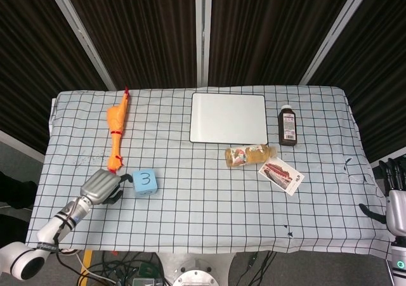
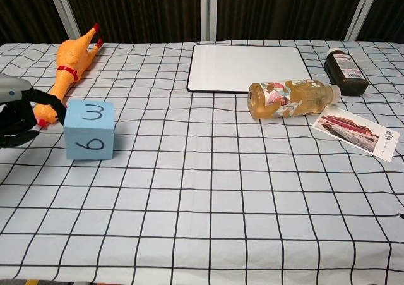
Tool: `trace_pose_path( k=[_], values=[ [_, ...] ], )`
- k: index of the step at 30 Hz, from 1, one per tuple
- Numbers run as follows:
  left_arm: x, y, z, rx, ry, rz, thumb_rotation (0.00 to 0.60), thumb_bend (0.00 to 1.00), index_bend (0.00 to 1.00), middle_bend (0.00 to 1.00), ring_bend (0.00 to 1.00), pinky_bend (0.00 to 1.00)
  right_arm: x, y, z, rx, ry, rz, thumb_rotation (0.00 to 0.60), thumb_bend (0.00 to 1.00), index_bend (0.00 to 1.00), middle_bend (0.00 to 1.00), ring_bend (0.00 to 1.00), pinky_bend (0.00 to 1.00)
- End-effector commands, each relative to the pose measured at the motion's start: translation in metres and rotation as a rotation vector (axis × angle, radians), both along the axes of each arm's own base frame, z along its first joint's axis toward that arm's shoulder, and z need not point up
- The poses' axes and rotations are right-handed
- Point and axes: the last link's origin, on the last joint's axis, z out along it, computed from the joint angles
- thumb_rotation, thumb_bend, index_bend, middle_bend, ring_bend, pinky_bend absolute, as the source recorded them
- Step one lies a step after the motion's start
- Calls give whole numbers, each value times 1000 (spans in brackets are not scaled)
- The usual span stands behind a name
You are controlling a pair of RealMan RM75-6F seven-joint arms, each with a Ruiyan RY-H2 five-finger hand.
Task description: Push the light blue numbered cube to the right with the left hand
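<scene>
The light blue numbered cube (image 1: 145, 182) (image 2: 90, 129) sits on the checked tablecloth near the front left, a 3 on top and a 6 facing the chest camera. My left hand (image 1: 103, 188) (image 2: 19, 117) lies just left of it, its dark fingertips (image 2: 55, 108) touching the cube's left face and nothing held in it. My right hand (image 1: 396, 200) stays off the table's right edge, well above table height, with fingers pointing forward; how they are set is not clear.
An orange rubber chicken (image 1: 116, 130) lies just behind the left hand. A white board (image 1: 228, 118) lies at the back centre, with a brown bottle (image 1: 288, 126), a tipped drink bottle (image 1: 249, 155) and a postcard (image 1: 281, 175) to the right.
</scene>
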Motion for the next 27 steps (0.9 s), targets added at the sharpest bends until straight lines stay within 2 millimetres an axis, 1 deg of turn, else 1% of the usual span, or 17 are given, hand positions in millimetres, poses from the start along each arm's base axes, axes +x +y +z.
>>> trace_pose_path(
  k=[1, 11, 16, 22, 27],
  values=[
    [0, 5, 3, -8, 17, -1, 600, 486, 288, 818, 795, 725, 0, -1, -1, 5, 2, -2, 600, 0, 0, 0, 0, 0],
    [4, 30, 7, -28, 48, -19, 600, 493, 288, 813, 795, 727, 6, -1, -2, 5, 20, -4, 600, 0, 0, 0, 0, 0],
    [9, 36, 5, -40, 44, -42, 600, 496, 289, 812, 794, 726, 8, -3, 1, -11, 29, -12, 600, 0, 0, 0, 0, 0],
    [17, 44, 1, -69, 53, -60, 600, 498, 288, 811, 794, 726, 12, -6, -2, -1, 33, -11, 600, 0, 0, 0, 0, 0],
    [22, 54, -3, -81, 73, -78, 600, 499, 289, 809, 793, 726, 11, -8, -4, 5, 36, -19, 600, 0, 0, 0, 0, 0]
  ],
)
